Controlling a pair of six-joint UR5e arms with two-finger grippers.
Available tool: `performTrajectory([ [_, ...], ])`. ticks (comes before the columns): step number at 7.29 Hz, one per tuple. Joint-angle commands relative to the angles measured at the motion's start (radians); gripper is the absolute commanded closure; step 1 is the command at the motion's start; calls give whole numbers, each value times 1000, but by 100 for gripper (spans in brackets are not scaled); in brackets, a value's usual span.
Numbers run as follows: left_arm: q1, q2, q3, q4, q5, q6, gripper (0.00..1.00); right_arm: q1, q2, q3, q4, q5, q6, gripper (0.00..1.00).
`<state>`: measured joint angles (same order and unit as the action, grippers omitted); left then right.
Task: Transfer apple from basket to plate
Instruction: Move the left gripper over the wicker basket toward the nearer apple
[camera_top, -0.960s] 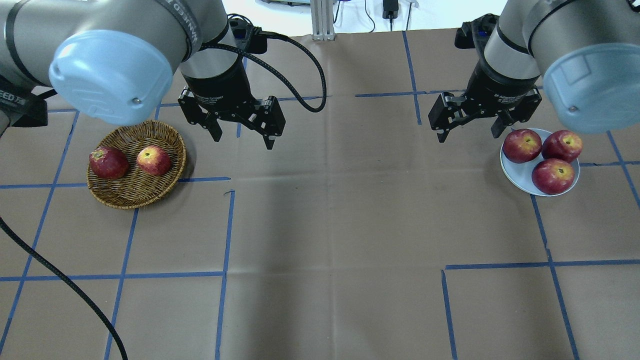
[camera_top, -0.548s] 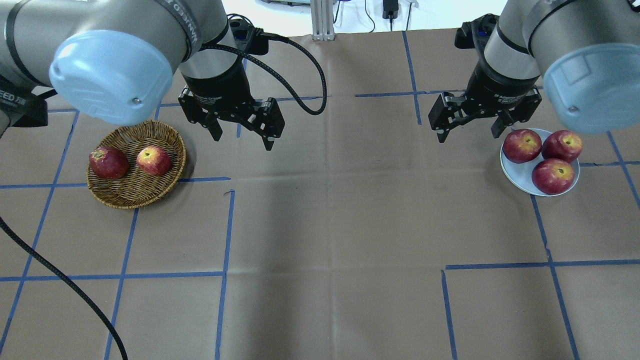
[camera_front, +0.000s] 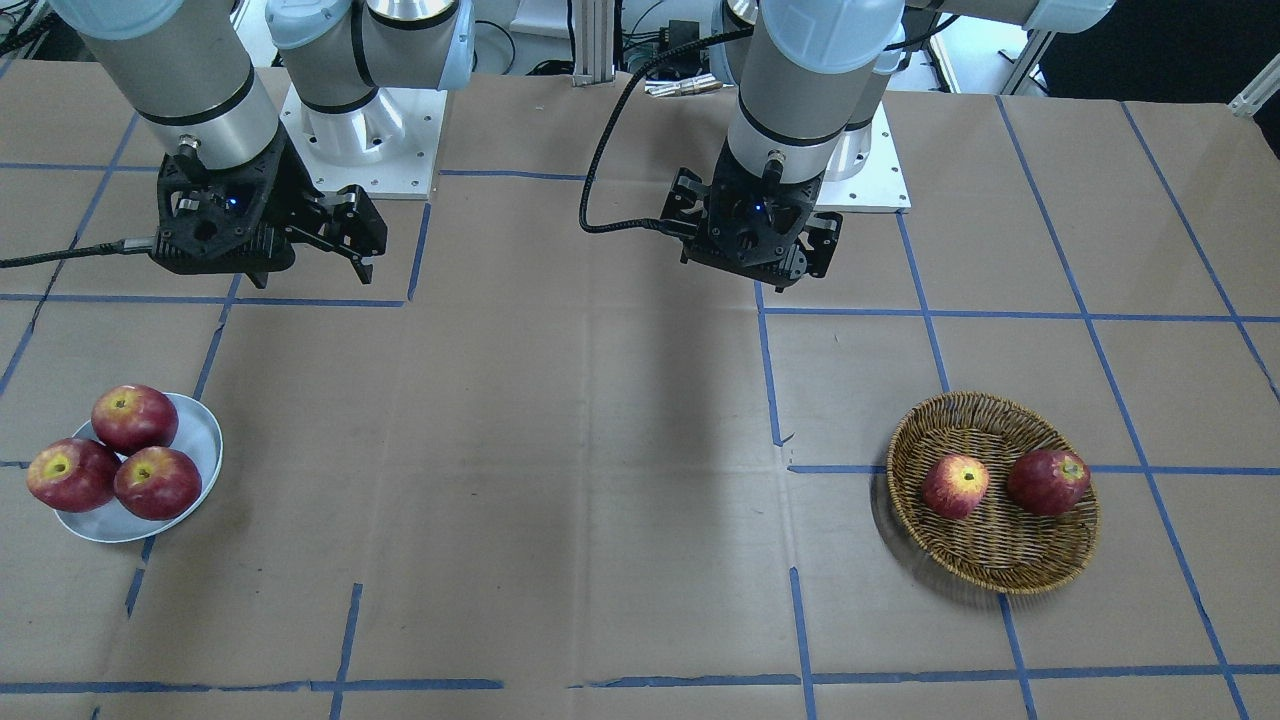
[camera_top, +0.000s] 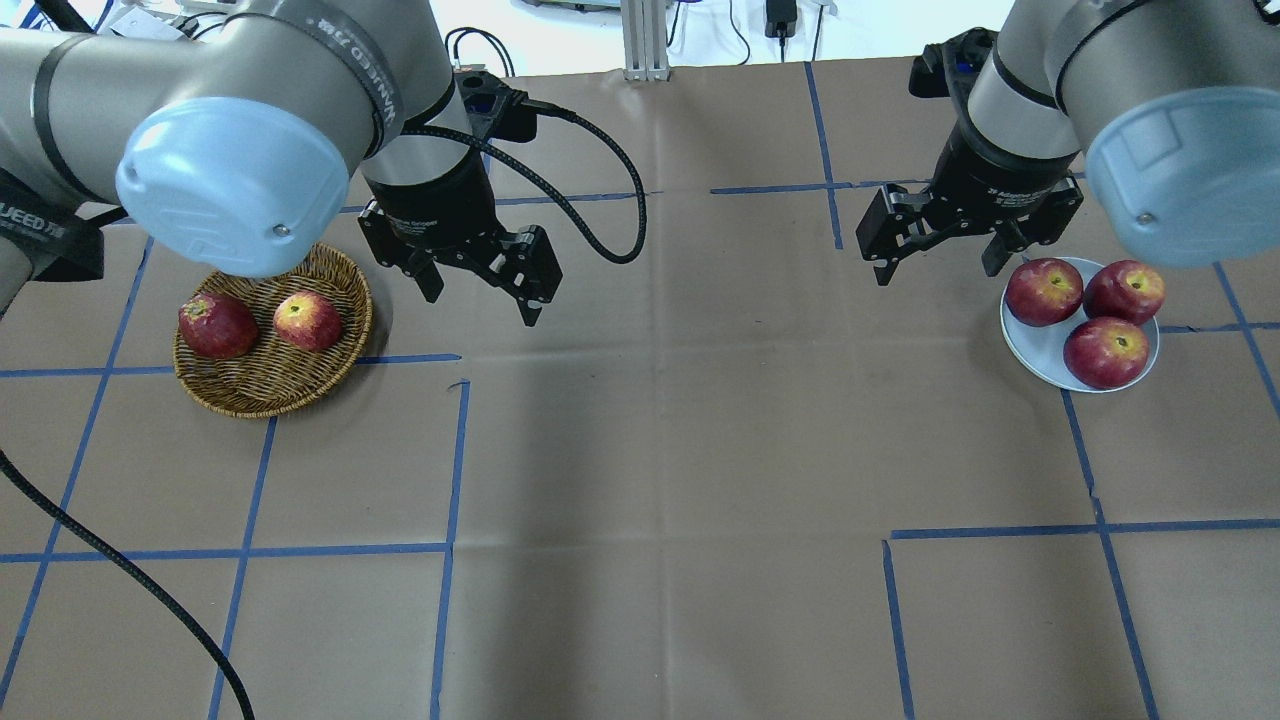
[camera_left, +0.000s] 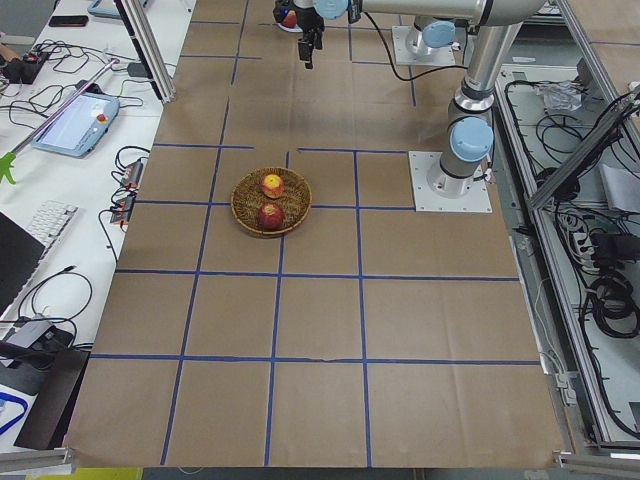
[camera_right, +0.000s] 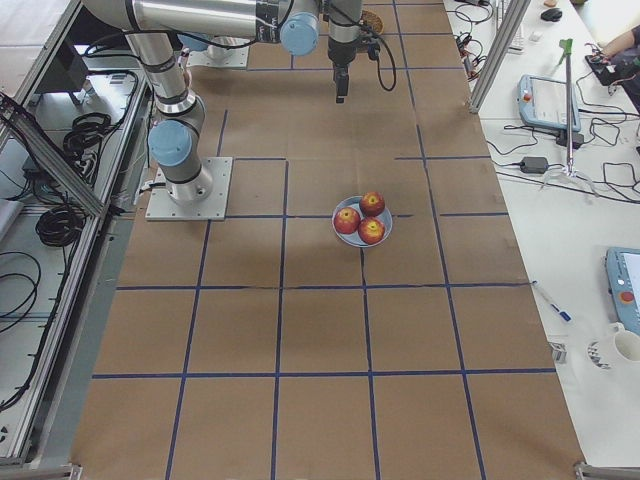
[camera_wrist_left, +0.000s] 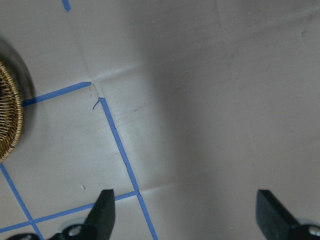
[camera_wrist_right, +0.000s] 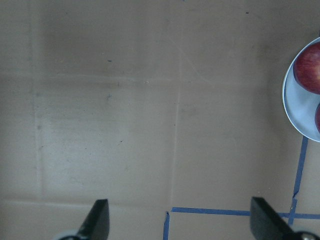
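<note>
- Overhead exterior view showed 2 arms over 1 table (camera_top: 660, 450) covered in brown paper and crossed by blue tape lines (camera_top: 450, 460).
- 1 basket (camera_top: 262, 403) sat on the left side of the table and held 2 apples side by side, close together; whether they touched could not be told.
- Of those 2, the apple (camera_top: 308, 321) with yellow streaks and a yellow top lay on the right half of the basket, stem end up. The dark red apple (camera_top: 217, 325) lay to its left.
- 1 plate (camera_top: 1040, 352) sat on the right side, well apart from the basket, and carried 3 red apples (camera_top: 1105, 352) bunched together.
- That made 5 apples in all.
- The left gripper (camera_top: 480, 302) hung above the paper just right of the basket's far rim. Its 2 fingers were spread wide and gripped nothing.
- The right gripper (camera_top: 937, 273) hung just left of the plate's far edge. Its 2 fingers were likewise spread and empty.
- In the left wrist view, only bare paper and tape lay between the 2 fingertips (camera_wrist_left: 105, 210), with the basket rim at the left edge.
</note>
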<state>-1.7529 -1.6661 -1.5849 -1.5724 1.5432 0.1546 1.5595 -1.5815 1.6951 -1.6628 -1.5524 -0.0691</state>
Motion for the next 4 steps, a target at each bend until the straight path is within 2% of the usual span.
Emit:
performTrajectory([
  [1, 106, 3, -64, 38, 1, 157, 2, 1, 0, 0, 0, 0, 0, 0],
  [4, 286, -18, -157, 202, 6, 438, 2, 1, 0, 2, 0, 0, 0, 0],
])
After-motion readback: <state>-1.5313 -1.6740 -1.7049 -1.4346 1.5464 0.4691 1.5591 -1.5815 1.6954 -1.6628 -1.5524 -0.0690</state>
